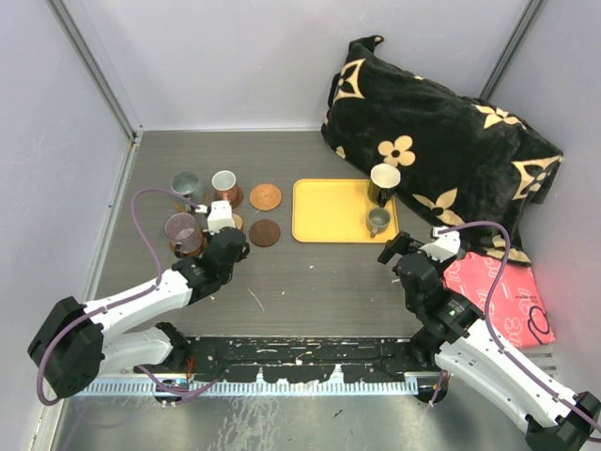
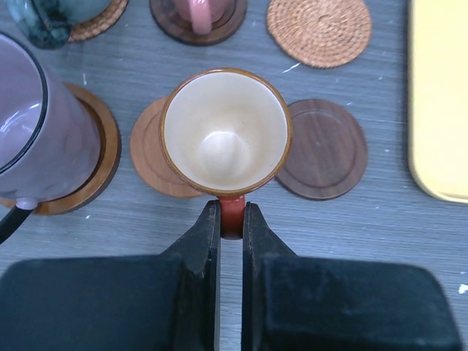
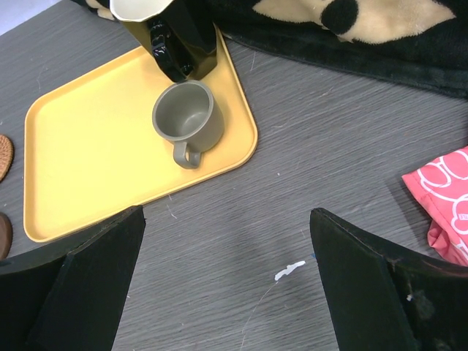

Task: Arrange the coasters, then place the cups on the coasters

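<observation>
A tiny orange cup (image 2: 225, 131), cream inside and upright, sits over a light wooden coaster (image 2: 150, 157), its handle pinched in the left claw (image 2: 232, 213). Left of that claw a translucent purple mug (image 2: 36, 131) stands on a brown coaster (image 2: 102, 157), and to its right lies a bare dark coaster (image 2: 325, 150). Ahead of the right claw (image 3: 227, 241), a tiny grey cup (image 3: 186, 117) and a black cup (image 3: 179, 36) stand upright.

The light is bright and even in all views, coming from above, and shadows are short and soft. A pale reflection lies on the purple mug (image 2: 36, 131) at the left of the left wrist view.
</observation>
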Controlling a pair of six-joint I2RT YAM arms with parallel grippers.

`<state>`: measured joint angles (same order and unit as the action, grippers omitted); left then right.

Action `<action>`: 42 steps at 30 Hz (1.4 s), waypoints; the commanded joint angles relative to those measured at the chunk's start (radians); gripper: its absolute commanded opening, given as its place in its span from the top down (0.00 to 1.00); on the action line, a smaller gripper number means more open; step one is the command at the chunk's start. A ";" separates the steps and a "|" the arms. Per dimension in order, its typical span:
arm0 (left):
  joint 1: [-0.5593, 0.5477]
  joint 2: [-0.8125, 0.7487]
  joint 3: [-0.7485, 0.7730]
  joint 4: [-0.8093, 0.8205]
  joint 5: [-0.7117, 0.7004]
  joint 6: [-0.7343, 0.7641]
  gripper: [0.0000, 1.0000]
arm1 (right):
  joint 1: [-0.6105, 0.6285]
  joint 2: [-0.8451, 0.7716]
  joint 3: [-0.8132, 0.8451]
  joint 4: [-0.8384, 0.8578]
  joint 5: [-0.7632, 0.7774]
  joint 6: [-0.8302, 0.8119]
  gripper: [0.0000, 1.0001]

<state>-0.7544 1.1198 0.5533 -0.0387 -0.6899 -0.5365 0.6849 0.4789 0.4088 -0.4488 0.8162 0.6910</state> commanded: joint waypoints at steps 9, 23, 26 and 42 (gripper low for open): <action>0.126 -0.034 -0.076 0.108 0.110 -0.029 1.00 | -0.002 0.009 0.010 0.044 0.008 0.000 0.00; 0.204 0.008 -0.104 0.195 0.188 0.018 1.00 | -0.002 0.025 0.005 0.057 0.004 -0.002 0.00; 0.221 0.027 -0.100 0.202 0.204 0.026 1.00 | -0.001 0.031 0.001 0.062 0.002 -0.001 0.00; 0.230 0.080 -0.087 0.205 0.205 0.057 1.00 | -0.001 0.033 0.002 0.066 0.001 -0.004 0.00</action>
<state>-0.5297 1.1954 0.4442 0.1169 -0.4801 -0.4965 0.6849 0.5106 0.4084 -0.4263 0.8059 0.6884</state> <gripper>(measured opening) 0.063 0.999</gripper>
